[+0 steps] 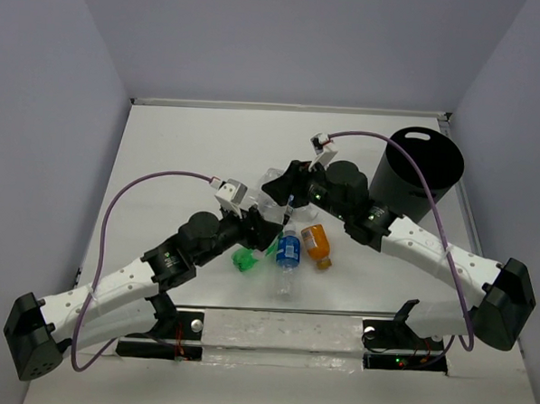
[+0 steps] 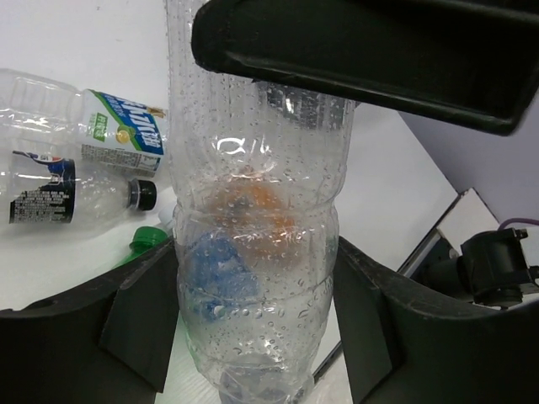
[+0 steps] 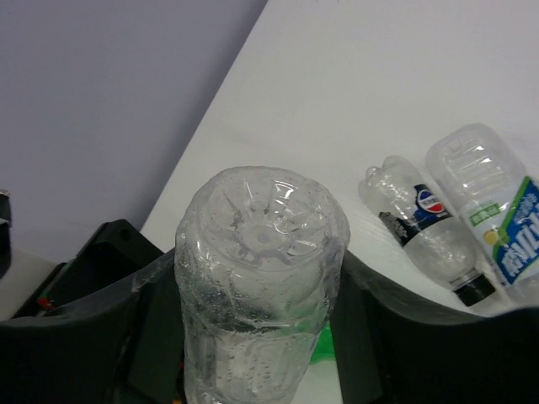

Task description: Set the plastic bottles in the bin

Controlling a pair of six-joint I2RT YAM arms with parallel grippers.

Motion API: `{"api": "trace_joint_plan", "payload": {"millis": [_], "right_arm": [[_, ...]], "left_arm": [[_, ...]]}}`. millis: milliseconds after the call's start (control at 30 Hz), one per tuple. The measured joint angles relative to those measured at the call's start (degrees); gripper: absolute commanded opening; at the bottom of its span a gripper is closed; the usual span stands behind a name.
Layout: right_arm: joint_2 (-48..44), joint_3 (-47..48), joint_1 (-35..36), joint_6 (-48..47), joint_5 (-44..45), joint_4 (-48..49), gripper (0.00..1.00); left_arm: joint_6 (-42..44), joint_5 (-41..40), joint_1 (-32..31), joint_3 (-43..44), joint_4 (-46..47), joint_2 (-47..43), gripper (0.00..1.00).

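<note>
- Between the two arms, up off the white table, is a clear plastic bottle with drops inside.
- The left gripper is opening around it, with one finger on each side.
- The right gripper is closed on the same bottle, near its bumpy bottom end.
- I think this is a pass from one arm to the other. The right arm is next to the tall black round plastic bin, so it should take the bottle.
- To do it well, the right gripper must hold firm first. Only then should the left gripper let go, open wide and pull straight back.
- The bottle looks thin, so it may squash or slip. Do not squeeze too hard.
- Next, lift it over the rim of the bin and drop it in.
- The small bottle with a blue label, the small orange bottle and the small green bottle lie on the table and wait their turn.
</note>
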Motion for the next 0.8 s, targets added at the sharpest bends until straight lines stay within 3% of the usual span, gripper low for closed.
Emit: {"api": "trace_joint_plan", "payload": {"millis": [33, 67, 100, 333, 567, 800], "right_arm": [[-0.02, -0.07, 0.0, 0.63, 0.11, 0.13, 0.4], [-0.09, -0.09, 0.0, 0.39, 0.17, 0.37, 0.36], [-0.13, -0.09, 0.0, 0.35, 0.46, 0.42, 0.35], [-2.25, 0.2, -2.05, -1.2, 4.04, 0.24, 0.35], [-4.33, 9.22, -15.13, -6.64, 7.91, -3.52, 0.35], [-6.84, 19.58, -25.03, -21.94, 27.43, -5.18, 0.35]], "left_arm": [[0.04, -0.26, -0.2, 0.0, -0.02, 0.0, 0.87], [0.24, -0.39, -0.26, 0.0, -0.07, 0.0, 0.96], [0.52, -0.5, -0.39, 0.0, 0.04, -0.02, 0.99], [1.97, -0.85, -0.96, 1.49, -2.19, -1.79, 0.99], [5.92, -0.37, -0.96, 9.68, -10.93, -6.23, 0.99], [11.67, -4.61, -0.96, 18.64, -20.74, -12.07, 0.99]]}}
